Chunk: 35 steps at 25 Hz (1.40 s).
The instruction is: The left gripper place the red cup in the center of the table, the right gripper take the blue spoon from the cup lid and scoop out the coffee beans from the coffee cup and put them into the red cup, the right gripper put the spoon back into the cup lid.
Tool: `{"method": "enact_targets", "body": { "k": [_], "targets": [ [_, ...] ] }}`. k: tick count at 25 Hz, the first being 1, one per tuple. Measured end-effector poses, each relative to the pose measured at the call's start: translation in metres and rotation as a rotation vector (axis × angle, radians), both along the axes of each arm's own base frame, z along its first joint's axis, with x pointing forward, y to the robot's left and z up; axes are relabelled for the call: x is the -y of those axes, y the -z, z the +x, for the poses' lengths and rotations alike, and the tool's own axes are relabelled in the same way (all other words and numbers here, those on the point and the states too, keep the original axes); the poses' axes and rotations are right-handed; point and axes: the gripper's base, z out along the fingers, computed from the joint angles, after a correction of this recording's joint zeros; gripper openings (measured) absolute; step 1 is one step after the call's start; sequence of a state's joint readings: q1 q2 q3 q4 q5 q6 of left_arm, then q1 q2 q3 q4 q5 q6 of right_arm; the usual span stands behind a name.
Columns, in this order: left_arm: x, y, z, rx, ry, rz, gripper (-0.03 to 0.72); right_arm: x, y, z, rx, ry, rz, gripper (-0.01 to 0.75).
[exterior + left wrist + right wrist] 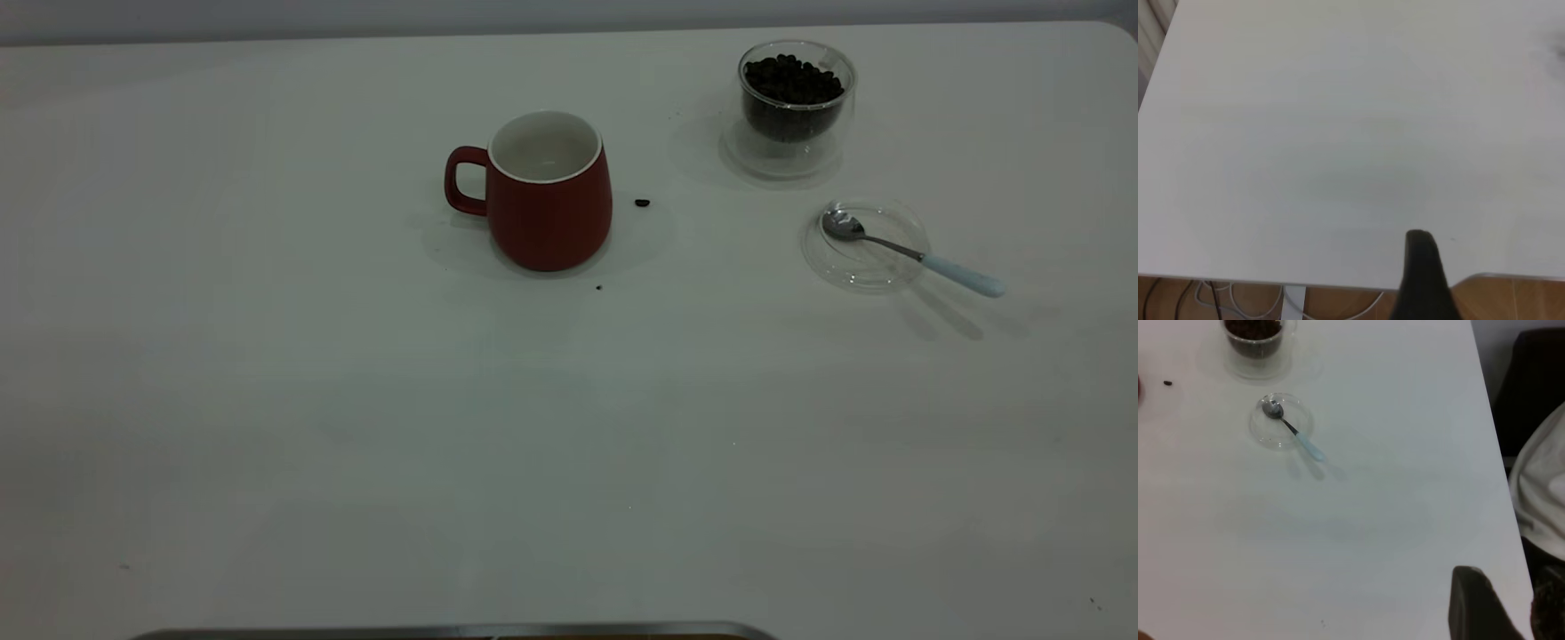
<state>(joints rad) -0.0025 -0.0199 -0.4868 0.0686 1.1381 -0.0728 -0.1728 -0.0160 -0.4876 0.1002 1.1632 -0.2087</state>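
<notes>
The red cup (pixel 547 200) stands upright near the middle of the table (pixel 356 427), handle to the left; the part of its white inside that shows is bare. The clear coffee cup (pixel 796 107) holds a heap of coffee beans (pixel 791 82) at the back right; it also shows in the right wrist view (pixel 1257 340). The blue spoon (pixel 907 251) lies with its bowl in the cup lid (pixel 864 244) and its handle over the rim; spoon (pixel 1295 433) and lid (pixel 1278 421) show in the right wrist view. The left gripper (pixel 1421 267) and right gripper (pixel 1471 600) hang over table edges, far from everything.
One stray bean (pixel 642 203) lies right of the red cup and a dark speck (pixel 598 287) lies in front of it. A metal edge (pixel 444 633) runs along the table's front. Beyond the table's right edge are a dark chair and white cloth (pixel 1541 480).
</notes>
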Motion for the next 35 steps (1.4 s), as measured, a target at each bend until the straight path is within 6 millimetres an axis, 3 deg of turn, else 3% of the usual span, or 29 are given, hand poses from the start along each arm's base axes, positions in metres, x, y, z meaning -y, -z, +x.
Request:
{"method": "enact_targets", "body": {
  "k": [35],
  "targets": [
    [0.0, 0.0, 0.0, 0.0, 0.0, 0.0, 0.587, 0.0046, 0.0015, 0.0012, 0.011, -0.094, 0.031, 0.243]
  ]
}}
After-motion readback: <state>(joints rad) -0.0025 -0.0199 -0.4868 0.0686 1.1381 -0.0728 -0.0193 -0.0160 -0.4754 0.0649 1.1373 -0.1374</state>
